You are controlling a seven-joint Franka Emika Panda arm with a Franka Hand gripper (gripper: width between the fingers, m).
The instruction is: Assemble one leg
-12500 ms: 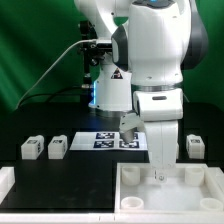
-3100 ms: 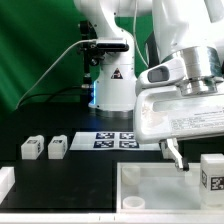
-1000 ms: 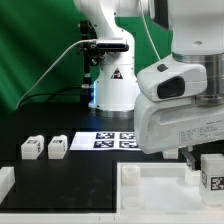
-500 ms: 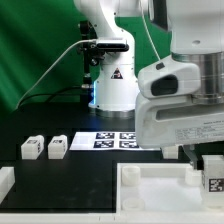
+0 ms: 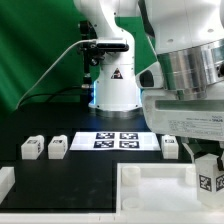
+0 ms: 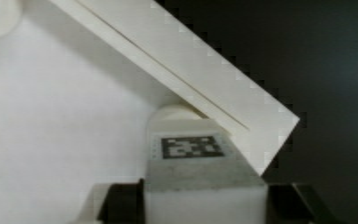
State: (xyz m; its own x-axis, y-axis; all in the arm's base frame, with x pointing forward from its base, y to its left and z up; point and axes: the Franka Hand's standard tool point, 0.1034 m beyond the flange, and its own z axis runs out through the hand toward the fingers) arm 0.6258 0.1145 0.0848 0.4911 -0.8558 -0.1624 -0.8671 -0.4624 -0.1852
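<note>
My gripper (image 5: pixel 207 168) is shut on a leg (image 5: pixel 210 183), a small white post with a black-and-white tag, held over the near right corner of the large white tray-like part (image 5: pixel 150 178). In the wrist view the leg (image 6: pixel 201 150) sits between my two dark fingers (image 6: pixel 123 203), above the tray's raised corner rim (image 6: pixel 194 70). Whether the leg touches the tray I cannot tell. Two more legs (image 5: pixel 31 148) (image 5: pixel 57 147) stand at the exterior view's left. Another leg (image 5: pixel 170 145) stands by the marker board's right end.
The marker board (image 5: pixel 112 140) lies behind the tray in the middle. The robot's base (image 5: pixel 112 90) stands behind it. A white part (image 5: pixel 5 182) lies at the near left corner. My arm's large body fills the upper right of the exterior view.
My wrist has turned and my arm's body has shifted, uncovering the leg by the marker board. The held leg has moved slightly left and stays over the tray's right corner.
</note>
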